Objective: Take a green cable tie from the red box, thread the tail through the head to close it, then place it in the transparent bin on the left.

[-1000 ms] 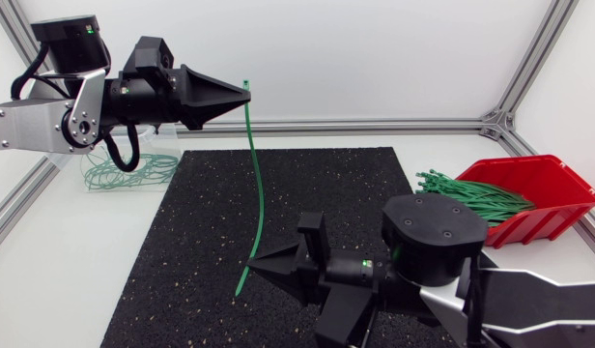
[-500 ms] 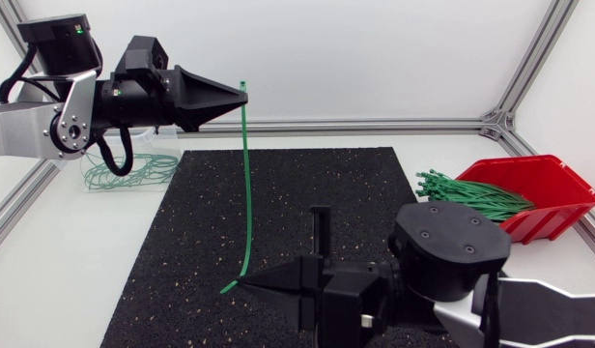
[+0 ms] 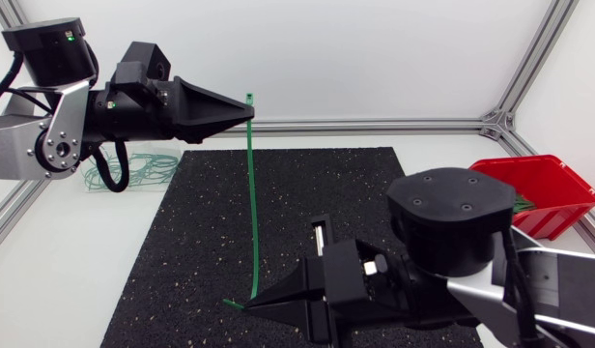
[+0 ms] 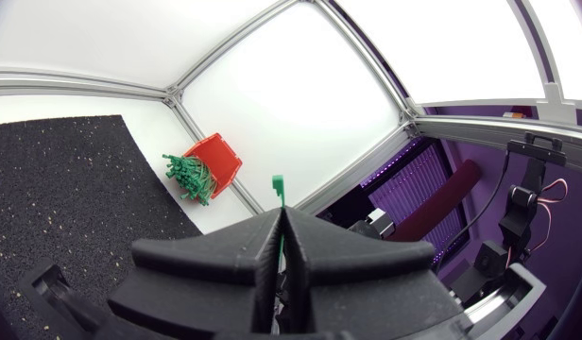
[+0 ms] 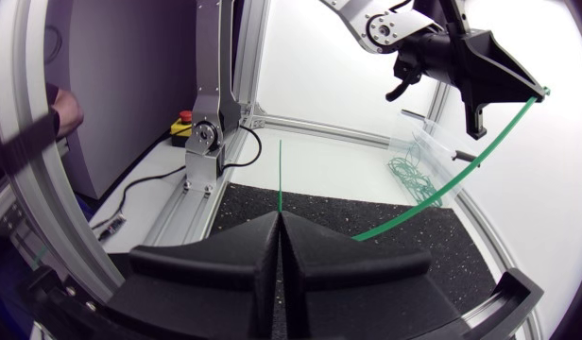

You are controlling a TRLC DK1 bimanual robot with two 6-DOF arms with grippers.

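- The green cable tie [image 3: 253, 203] stands over the black mat [image 3: 172, 251] with its long axis nearly upright, head uppermost and tail end bent sideways.
- Left end effector [image 3: 247, 109] is clamped just below the head.
- Right end effector [image 3: 247, 306] is closed, pinching the tail.

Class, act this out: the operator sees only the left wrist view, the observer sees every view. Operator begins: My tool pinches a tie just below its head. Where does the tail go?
Observer: The tie hangs from the left tool in a slight curve; the right tool is shut on its tail.
Operator: Is it threaded?
Observer: No. The tail tip pokes out ahead of the right tool, well away from the head.
Operator: And where do I drop it?
Observer: The bin is partly hidden by the left arm, looped ties inside.
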